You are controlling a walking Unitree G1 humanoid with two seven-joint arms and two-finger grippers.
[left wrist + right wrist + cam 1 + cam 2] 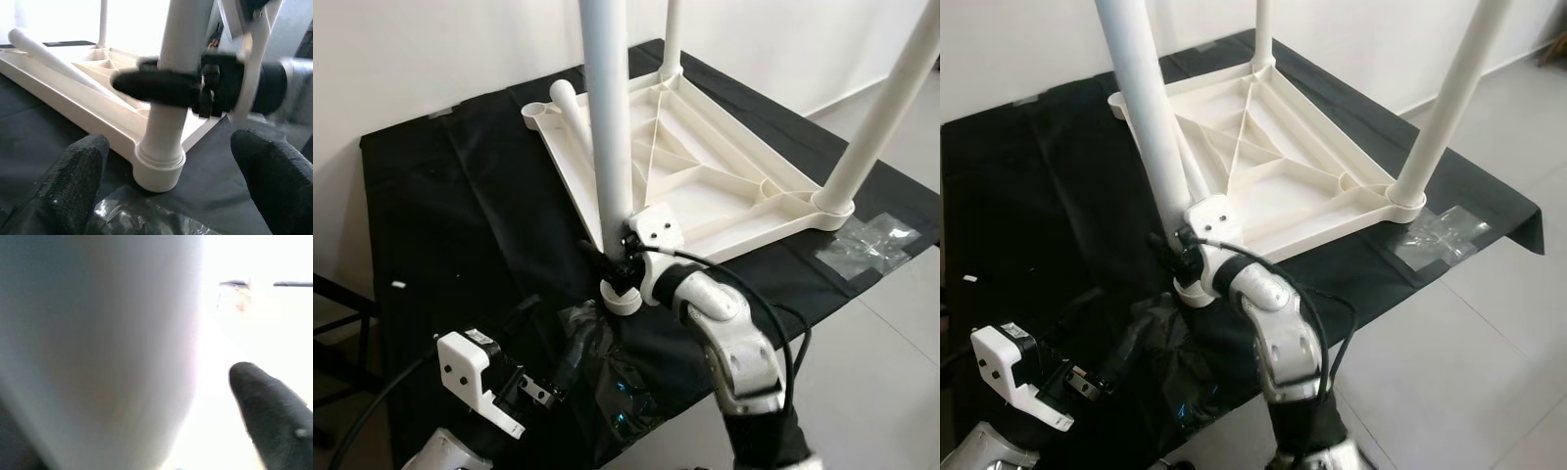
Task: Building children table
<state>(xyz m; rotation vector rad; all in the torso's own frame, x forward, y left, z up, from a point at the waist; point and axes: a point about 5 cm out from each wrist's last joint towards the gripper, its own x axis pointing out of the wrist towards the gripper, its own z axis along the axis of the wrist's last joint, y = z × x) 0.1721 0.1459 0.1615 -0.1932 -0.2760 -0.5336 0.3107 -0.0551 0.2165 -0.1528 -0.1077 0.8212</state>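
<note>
Step, as judged: seating near leg [608, 127] in corner socket of upturned tabletop [705, 186] on black cloth [450, 215]; right gripper [619, 266] open around leg base; left gripper [166, 196] spread apart, near socket; next: push down, then fit loose leg [570, 106].

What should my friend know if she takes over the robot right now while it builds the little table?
Right gripper: open around the near leg just above its socket.
Left gripper: open, low over the black cloth, holding nothing.
The white tabletop lies upside down on the cloth.
Done: three legs stand upright in their corners.
Left: the fourth leg lies loose on the tabletop by the empty far-left corner.
</note>
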